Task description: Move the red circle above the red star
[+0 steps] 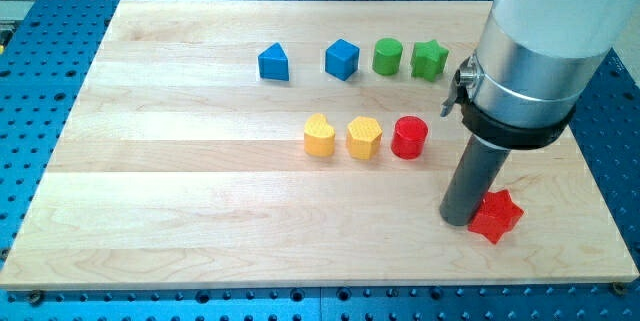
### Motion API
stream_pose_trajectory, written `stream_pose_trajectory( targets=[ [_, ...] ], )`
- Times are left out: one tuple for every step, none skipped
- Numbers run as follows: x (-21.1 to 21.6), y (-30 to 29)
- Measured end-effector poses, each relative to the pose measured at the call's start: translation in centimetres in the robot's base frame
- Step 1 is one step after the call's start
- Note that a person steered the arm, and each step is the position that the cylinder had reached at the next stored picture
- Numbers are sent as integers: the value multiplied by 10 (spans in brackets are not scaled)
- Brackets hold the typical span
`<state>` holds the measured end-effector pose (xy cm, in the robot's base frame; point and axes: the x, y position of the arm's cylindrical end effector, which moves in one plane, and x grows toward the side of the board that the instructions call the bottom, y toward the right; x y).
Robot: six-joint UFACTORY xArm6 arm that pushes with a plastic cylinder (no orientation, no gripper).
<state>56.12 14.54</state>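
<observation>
1. Pale wood makes up the counter, and on it the red circle sits at the right end of a middle row, just right of two yellow blocks: a yellow heart and a second yellow block whose shape I cannot settle.
2. Nearer and to the right lies the red star, well apart from the red circle.
3. My tip rests at the red star's left edge, touching it or almost so. This tool is a plain rod: nothing on it opens or closes, and it holds nothing.
4. Along the far side stand a blue block with a peaked top, a blue cube, a green cylinder and a green star.
5. As I judge it, the red circle needs to travel right until it sits directly on the far side of the red star.
6. To do that well, the tip should leave the star without nudging it, pass round the circle's near side, and arrive at the circle's left face, between it and the neighbouring yellow block.
7. That gap looks tight, so a slow entry matters.
8. A push through the circle's centre should keep it from curling off toward the green star.
</observation>
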Motion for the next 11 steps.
stream_pose_trajectory(
  targets=[
    [4,68],
    [4,34],
    [-18,-11],
    [-41,-81],
    [-122,-61],
    [-130,-33],
    [-106,40],
    [-94,86],
    [-125,100],
    [-105,122],
    [-77,110]
  ],
)
